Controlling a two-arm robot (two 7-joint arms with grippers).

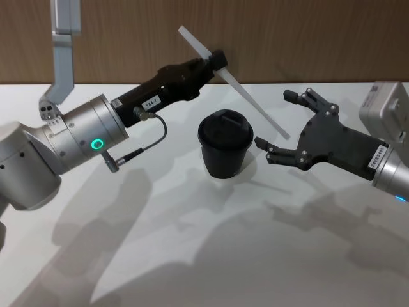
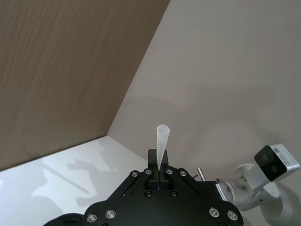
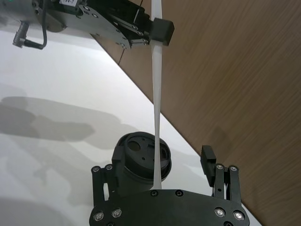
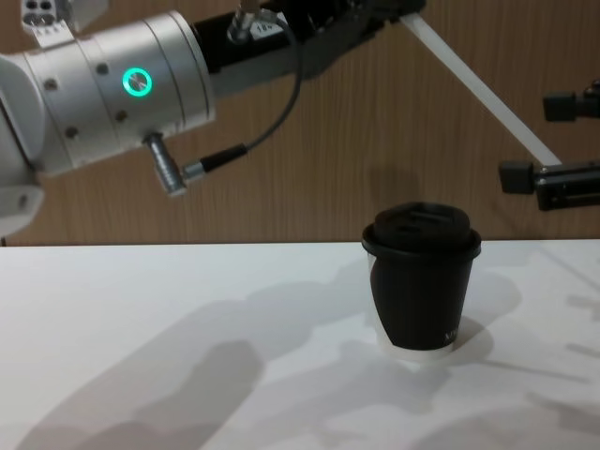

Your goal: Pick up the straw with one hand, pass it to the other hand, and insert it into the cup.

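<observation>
One lidded cup (image 1: 223, 146) sits centre frame; upper centre, left end effector (image 1: 216, 64) pinches the slanting straw (image 1: 246, 94), right end effector (image 1: 275, 120) wide beside its tip.

Left gripper (image 4: 389, 13): black, at the top, reaching in from the left. The straw's top end comes out of its tip.
Silver wrist (image 4: 103, 89): big and round, at the upper left.
Green ring (image 4: 137, 82): a small glowing circle on the wrist.
Cable (image 4: 281, 103): thin and dark, hanging in a loop under the left gripper.
Straw (image 4: 478, 84): long, thin and white, slanting down to the right, high above the cup.
Right gripper (image 4: 528, 141): two black fingers at the right edge, spread apart. The straw's low end is between them.
Cup (image 4: 420, 300): short and black, upright on the table, with a white bottom rim.
Lid (image 4: 422, 230): black, on the cup.
Table (image 4: 141, 309): white, with gray shadows.
Wall (image 4: 281, 197): brown wood, behind everything.
</observation>
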